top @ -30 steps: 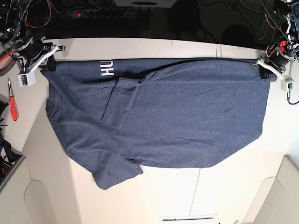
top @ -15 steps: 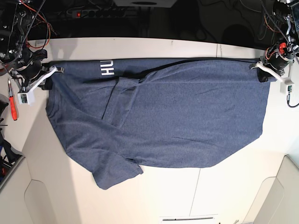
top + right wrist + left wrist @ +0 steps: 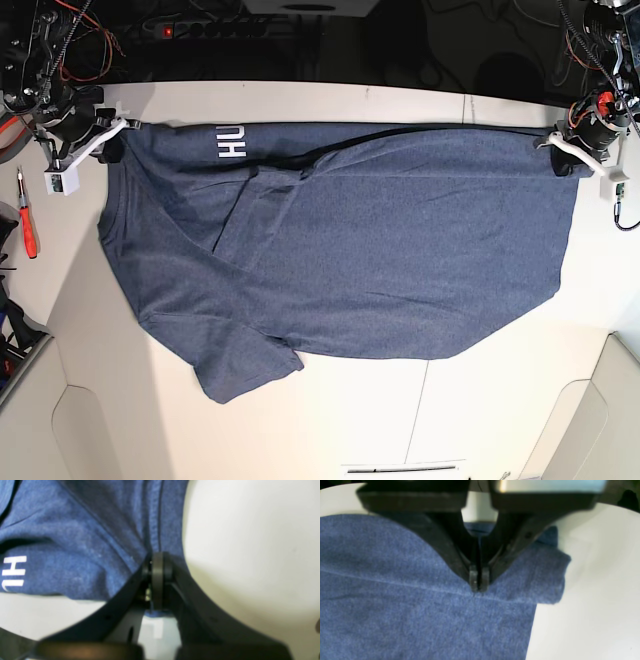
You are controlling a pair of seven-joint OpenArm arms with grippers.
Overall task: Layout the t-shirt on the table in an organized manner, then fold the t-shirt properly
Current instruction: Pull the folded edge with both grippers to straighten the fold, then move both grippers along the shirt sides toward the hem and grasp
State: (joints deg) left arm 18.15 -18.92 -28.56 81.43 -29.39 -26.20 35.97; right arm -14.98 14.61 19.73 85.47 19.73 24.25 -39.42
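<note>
The dark navy t-shirt (image 3: 380, 240) lies spread wide across the cream table (image 3: 330, 100), with a fold along its far edge and white lettering (image 3: 231, 143) near the far left. One sleeve points toward the near left. My left gripper (image 3: 556, 150) is shut on the shirt's far right corner; the left wrist view shows its tips (image 3: 477, 586) pinching the fabric (image 3: 395, 605) at a crease. My right gripper (image 3: 116, 140) is shut on the far left corner; the right wrist view shows it (image 3: 156, 563) clamped on the fabric edge (image 3: 100, 530) beside the lettering (image 3: 13, 572).
A red-handled screwdriver (image 3: 27, 220) lies at the table's left edge. Cables and a power strip (image 3: 200, 28) run behind the far edge. A thin seam (image 3: 418, 410) crosses the bare table in front of the shirt. Both arms stand at the far corners.
My right gripper dipped toward the near side, then moved back to the far edge, drawing the shirt's left corner with it. My left gripper has barely moved.
</note>
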